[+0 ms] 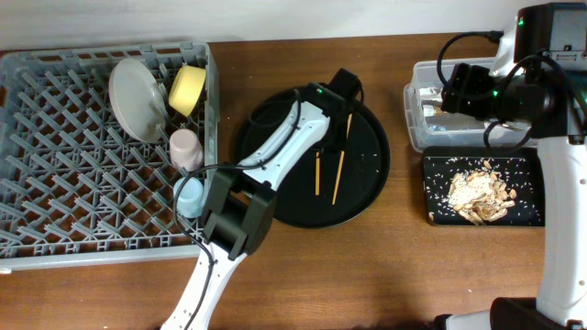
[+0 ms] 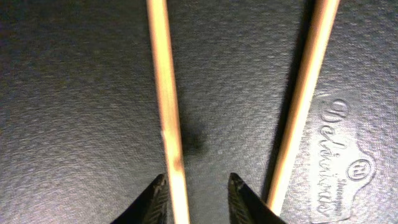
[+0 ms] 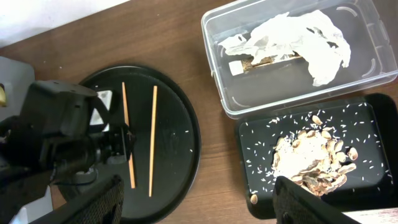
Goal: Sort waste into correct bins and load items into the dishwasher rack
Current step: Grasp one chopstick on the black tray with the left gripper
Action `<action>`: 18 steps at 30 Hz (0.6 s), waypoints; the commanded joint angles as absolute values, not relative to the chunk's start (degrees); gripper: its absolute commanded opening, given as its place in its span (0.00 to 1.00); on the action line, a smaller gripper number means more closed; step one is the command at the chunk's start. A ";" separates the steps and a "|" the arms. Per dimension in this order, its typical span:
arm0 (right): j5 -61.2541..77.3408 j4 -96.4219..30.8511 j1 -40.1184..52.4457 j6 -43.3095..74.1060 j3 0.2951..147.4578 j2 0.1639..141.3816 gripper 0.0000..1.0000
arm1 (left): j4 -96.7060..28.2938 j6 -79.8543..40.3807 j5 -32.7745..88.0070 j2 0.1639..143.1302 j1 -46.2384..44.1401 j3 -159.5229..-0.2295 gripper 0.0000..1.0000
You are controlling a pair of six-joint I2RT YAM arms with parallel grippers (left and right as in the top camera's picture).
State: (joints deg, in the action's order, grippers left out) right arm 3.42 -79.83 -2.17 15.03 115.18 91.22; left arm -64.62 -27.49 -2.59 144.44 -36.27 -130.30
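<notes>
Two thin brown chopsticks (image 1: 317, 174) (image 1: 337, 176) lie side by side on the large round black tray (image 1: 371, 179). My left gripper (image 1: 347, 121) is low over the middle of the left one. In the left wrist view its jaws (image 2: 198, 180) straddle the left chopstick (image 2: 165, 93), with a gap still showing on that stick's right side. The other chopstick (image 2: 305, 93) lies outside the jaws. My right gripper (image 3: 199, 205) hangs high near the clear tub (image 1: 424, 128), open and empty. Plate (image 1: 138, 99), yellow bowl (image 1: 188, 89), pink cup (image 1: 186, 147) and blue cup (image 1: 190, 195) stand in the grey rack (image 1: 55, 119).
The clear tub (image 3: 214, 62) holds crumpled white napkins (image 3: 292, 37) and a wrapper (image 3: 267, 60). Beside it the shallow black tray (image 3: 373, 124) carries tan food scraps (image 3: 311, 158) and scattered rice grains. Bare wooden table lies between the round tray and the bins.
</notes>
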 commanded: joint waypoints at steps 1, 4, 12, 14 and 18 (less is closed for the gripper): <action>2.31 -80.36 -2.28 15.49 115.04 91.39 0.78 | -63.48 -27.81 -4.60 143.57 -36.97 -128.42 0.27; 2.31 -80.40 -2.28 15.51 115.02 91.39 0.78 | -62.50 -27.83 -4.62 143.57 -36.95 -127.02 0.26; 2.31 -80.77 -2.28 15.51 115.02 91.50 0.78 | -61.65 -28.73 -6.09 143.57 -36.91 -126.41 0.27; 2.31 -80.79 -2.28 15.51 115.02 91.50 0.78 | -61.69 -28.75 -6.02 143.52 -36.67 -126.56 0.27; 2.31 -80.82 -2.28 15.51 115.02 91.55 0.78 | -62.04 -28.91 -5.39 143.31 -35.62 -127.02 0.28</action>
State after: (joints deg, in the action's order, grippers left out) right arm 3.42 -80.64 -2.17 15.03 115.18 91.22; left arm -61.71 -28.14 -4.82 144.44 -36.80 -127.28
